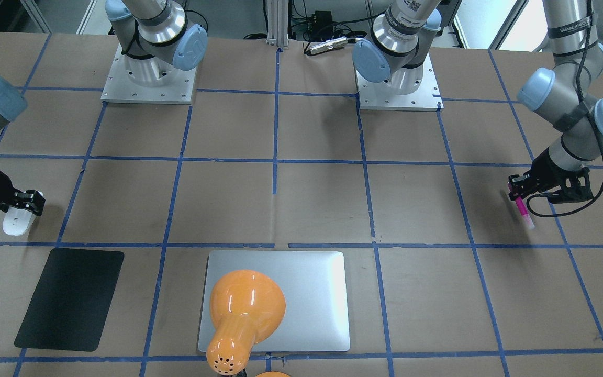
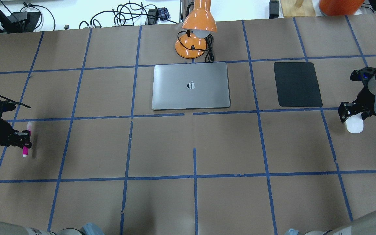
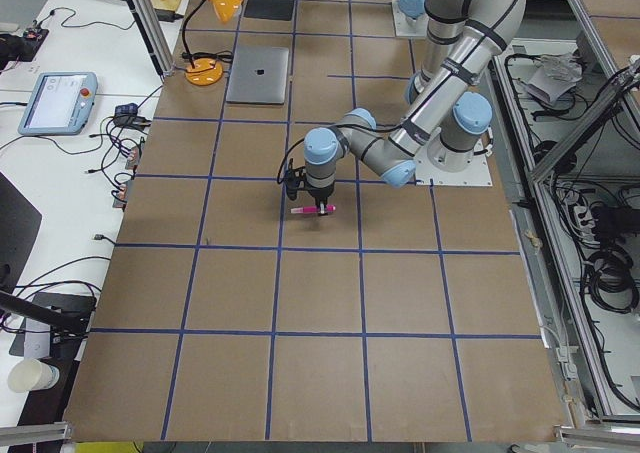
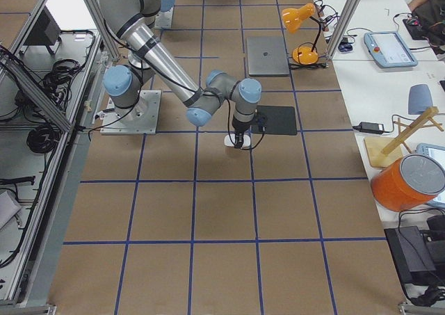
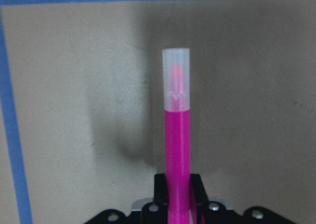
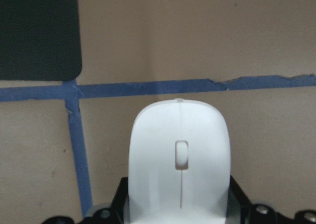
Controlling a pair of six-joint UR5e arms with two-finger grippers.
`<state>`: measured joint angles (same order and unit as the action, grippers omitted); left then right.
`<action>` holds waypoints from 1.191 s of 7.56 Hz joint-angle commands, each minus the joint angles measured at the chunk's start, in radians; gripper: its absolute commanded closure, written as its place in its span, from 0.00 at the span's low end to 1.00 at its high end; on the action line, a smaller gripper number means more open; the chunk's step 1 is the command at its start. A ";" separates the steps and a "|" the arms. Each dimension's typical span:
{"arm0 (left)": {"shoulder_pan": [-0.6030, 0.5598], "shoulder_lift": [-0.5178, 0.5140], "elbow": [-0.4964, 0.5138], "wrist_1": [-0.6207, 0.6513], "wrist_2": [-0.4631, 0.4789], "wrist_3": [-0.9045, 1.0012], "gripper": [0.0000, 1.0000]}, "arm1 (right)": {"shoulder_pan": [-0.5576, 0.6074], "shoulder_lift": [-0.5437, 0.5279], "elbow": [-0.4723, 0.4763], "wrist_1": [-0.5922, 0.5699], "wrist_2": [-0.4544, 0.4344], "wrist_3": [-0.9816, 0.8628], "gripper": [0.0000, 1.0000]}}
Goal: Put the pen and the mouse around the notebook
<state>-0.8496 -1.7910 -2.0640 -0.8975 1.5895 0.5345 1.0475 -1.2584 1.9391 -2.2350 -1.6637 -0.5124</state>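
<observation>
The magenta pen [image 2: 25, 149] with its pale cap is at the table's far left, and my left gripper [image 2: 22, 138] is shut on it. In the left wrist view the pen [image 5: 177, 135] sticks out forward from between the fingers and casts a shadow on the table. My right gripper [image 2: 350, 114] is shut on the white mouse [image 2: 354, 126] at the far right, just below the black mat. The right wrist view has the mouse [image 6: 180, 150] held between both fingers. The silver notebook [image 2: 191, 85] lies closed at the middle back, far from both grippers.
A black mat [image 2: 297, 84] lies right of the notebook. An orange desk lamp [image 2: 194, 36] stands behind the notebook, and its shade [image 1: 246, 301] hides part of the notebook [image 1: 317, 309] in the front-facing view. Blue tape lines grid the brown table.
</observation>
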 commanded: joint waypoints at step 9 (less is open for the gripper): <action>-0.854 0.050 0.133 -0.174 -0.072 -1.805 1.00 | 0.269 0.287 -0.347 0.074 0.050 0.281 0.67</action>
<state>-1.5712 -1.7031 -1.9425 -1.1100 1.5187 -1.0502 1.3160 -0.9740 1.5674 -2.1555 -1.6134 -0.2396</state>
